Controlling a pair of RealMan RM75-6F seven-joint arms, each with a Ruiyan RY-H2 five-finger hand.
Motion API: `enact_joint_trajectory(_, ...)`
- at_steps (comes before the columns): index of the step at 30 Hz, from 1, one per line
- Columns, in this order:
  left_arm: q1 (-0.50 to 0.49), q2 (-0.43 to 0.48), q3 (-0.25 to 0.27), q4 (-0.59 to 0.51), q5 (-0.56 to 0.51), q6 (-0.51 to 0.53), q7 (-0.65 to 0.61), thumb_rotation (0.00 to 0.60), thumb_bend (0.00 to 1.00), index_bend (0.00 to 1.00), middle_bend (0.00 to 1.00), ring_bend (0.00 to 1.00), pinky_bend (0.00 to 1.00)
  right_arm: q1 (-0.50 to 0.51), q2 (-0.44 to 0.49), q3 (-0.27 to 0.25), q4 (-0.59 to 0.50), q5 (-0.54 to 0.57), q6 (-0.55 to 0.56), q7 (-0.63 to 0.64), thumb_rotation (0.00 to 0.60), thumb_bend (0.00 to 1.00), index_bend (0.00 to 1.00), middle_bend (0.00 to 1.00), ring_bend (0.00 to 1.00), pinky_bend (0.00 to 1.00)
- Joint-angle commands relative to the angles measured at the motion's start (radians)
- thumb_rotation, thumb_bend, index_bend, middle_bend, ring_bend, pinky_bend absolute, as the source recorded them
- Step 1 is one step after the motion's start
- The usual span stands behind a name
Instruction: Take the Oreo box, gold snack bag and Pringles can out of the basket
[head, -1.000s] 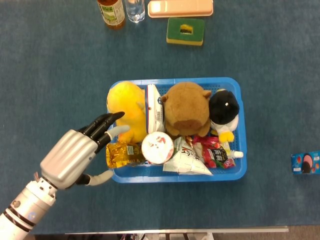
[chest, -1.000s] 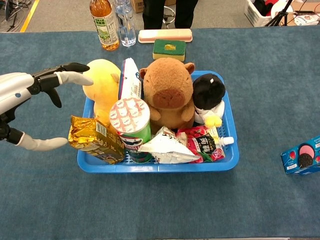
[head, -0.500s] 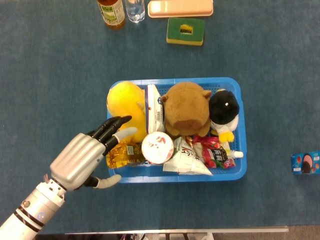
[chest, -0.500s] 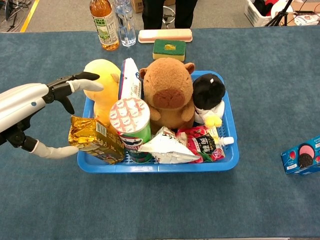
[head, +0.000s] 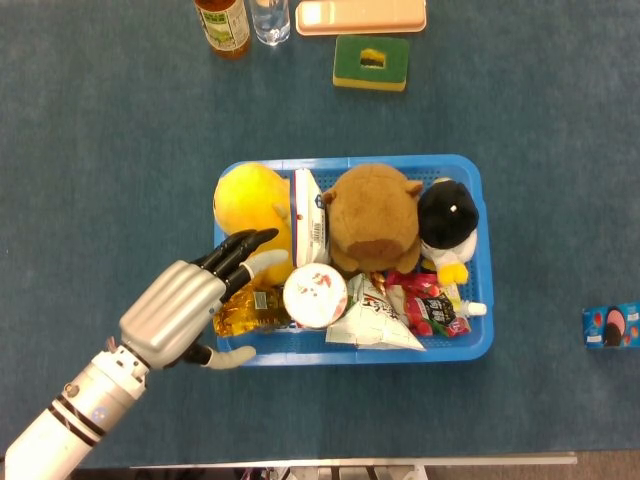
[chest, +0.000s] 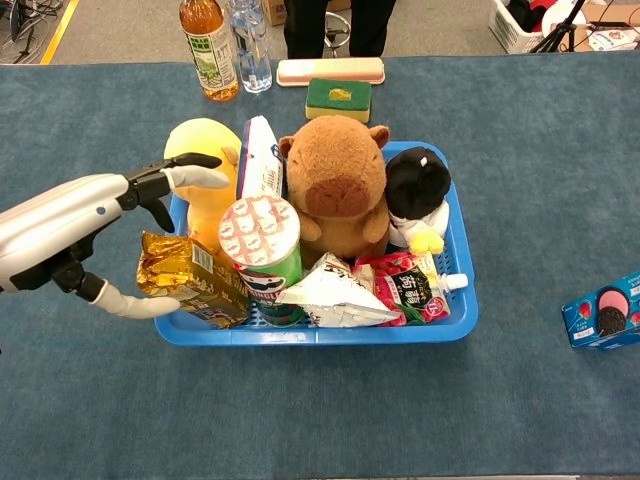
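The blue basket (head: 482, 205) (chest: 462, 310) stands mid-table, packed full. At its front left corner the gold snack bag (head: 248, 311) (chest: 187, 276) leans over the rim. Beside the bag stands the Pringles can (head: 315, 295) (chest: 262, 255), upright with its white lid showing. The blue Oreo box (head: 612, 326) (chest: 603, 311) lies on the cloth far to the right, outside the basket. My left hand (head: 185, 311) (chest: 95, 222) is open at the basket's left side. Its fingers reach over the gold bag in front of the yellow plush, and its thumb lies below the bag. No right hand shows.
The basket also holds a yellow plush (head: 250, 200), a brown capybara plush (chest: 336, 180), a black-and-white penguin plush (chest: 416, 190), a white packet (head: 310, 225) and red snack packs (chest: 405, 288). At the far edge stand a tea bottle (chest: 208, 48), a water bottle (chest: 250, 45), a pink case (chest: 330, 71) and a green sponge (chest: 338, 98).
My left hand has moved right and forward toward the basket, its fingers now over the gold bag and its thumb under it. Nothing in the basket has shifted.
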Motion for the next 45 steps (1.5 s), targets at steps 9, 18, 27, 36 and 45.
enact_joint_trajectory(9, -0.018, -0.026, -0.014, 0.029, -0.055, -0.017, 0.011, 0.600, 0.17, 0.10, 0.00, 0.02, 0.35, -0.006, -0.008, -0.004, 0.016, -0.004, -0.001, 0.017, 0.600, 0.00, 0.08, 0.26, 0.24, 0.55)
enact_joint_trajectory(18, -0.015, -0.022, -0.008, 0.031, -0.095, -0.015, 0.035, 0.600, 0.17, 0.11, 0.04, 0.07, 0.41, -0.005, -0.010, -0.004, 0.014, -0.007, -0.004, 0.018, 0.600, 0.00, 0.08, 0.27, 0.24, 0.55)
enact_joint_trajectory(27, -0.012, -0.027, -0.005, 0.032, -0.088, 0.000, 0.028, 0.600, 0.17, 0.13, 0.13, 0.15, 0.47, -0.004, -0.013, -0.005, 0.016, -0.006, -0.012, 0.018, 0.600, 0.00, 0.08, 0.27, 0.24, 0.55)
enact_joint_trajectory(36, -0.017, -0.037, -0.005, 0.044, -0.093, -0.001, 0.022, 0.600, 0.17, 0.21, 0.20, 0.21, 0.51, -0.008, -0.012, -0.005, 0.019, -0.007, -0.007, 0.024, 0.600, 0.00, 0.10, 0.27, 0.24, 0.55)
enact_joint_trajectory(45, -0.013, -0.042, -0.007, 0.046, -0.107, 0.009, 0.028, 0.600, 0.17, 0.25, 0.26, 0.26, 0.56, -0.009, -0.014, -0.007, 0.022, -0.010, -0.010, 0.031, 0.600, 0.00, 0.10, 0.27, 0.24, 0.55)
